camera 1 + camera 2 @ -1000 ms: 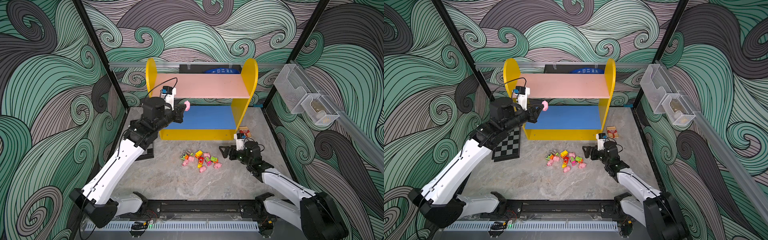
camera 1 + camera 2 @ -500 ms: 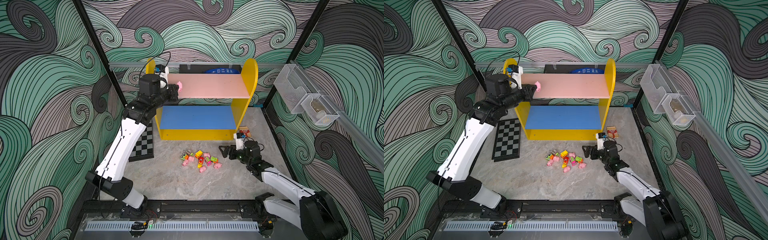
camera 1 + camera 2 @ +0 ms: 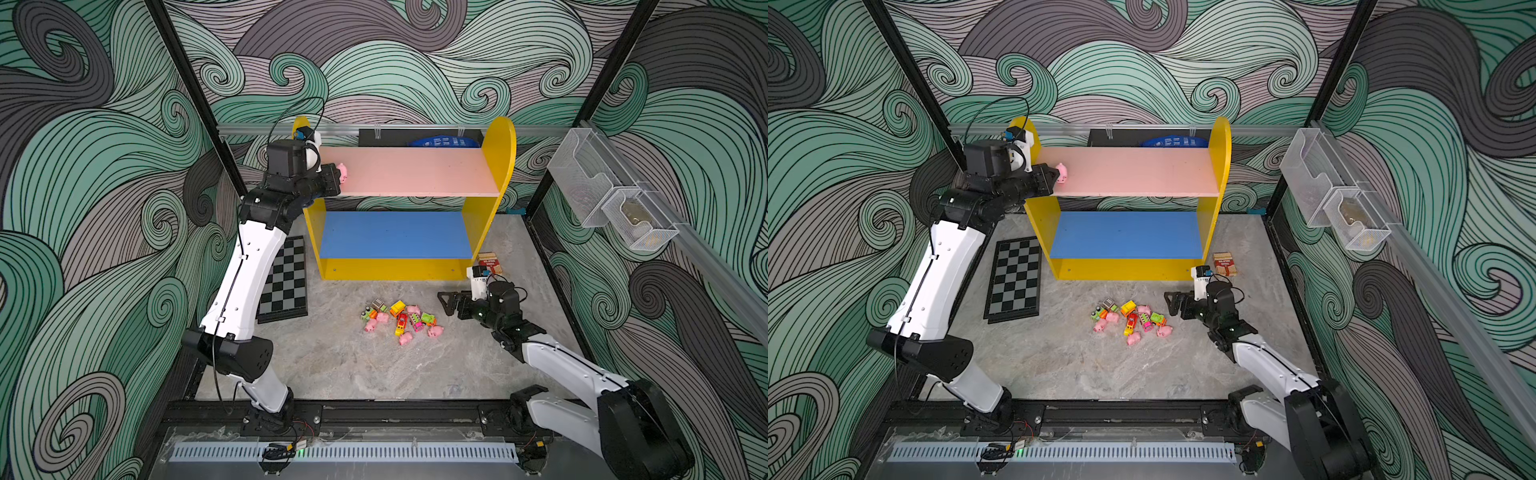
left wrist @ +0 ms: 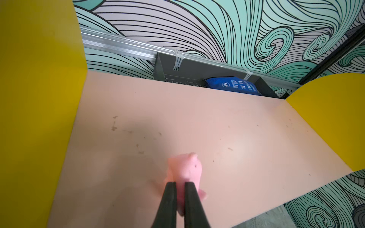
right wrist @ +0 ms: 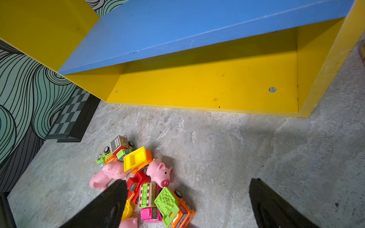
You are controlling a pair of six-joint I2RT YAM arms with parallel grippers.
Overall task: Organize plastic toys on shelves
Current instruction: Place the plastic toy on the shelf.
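One glossy pink pig is hanging over the pale pink shelf board, left gripper pinching it; right gripper is gaping wide.

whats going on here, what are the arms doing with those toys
The left claw is shut on a pink pig and holds it over the left end of the shelf unit's pink top board. The right claw hangs open just beside the pile of toys on the table, in front of the shelves, gripping nothing.
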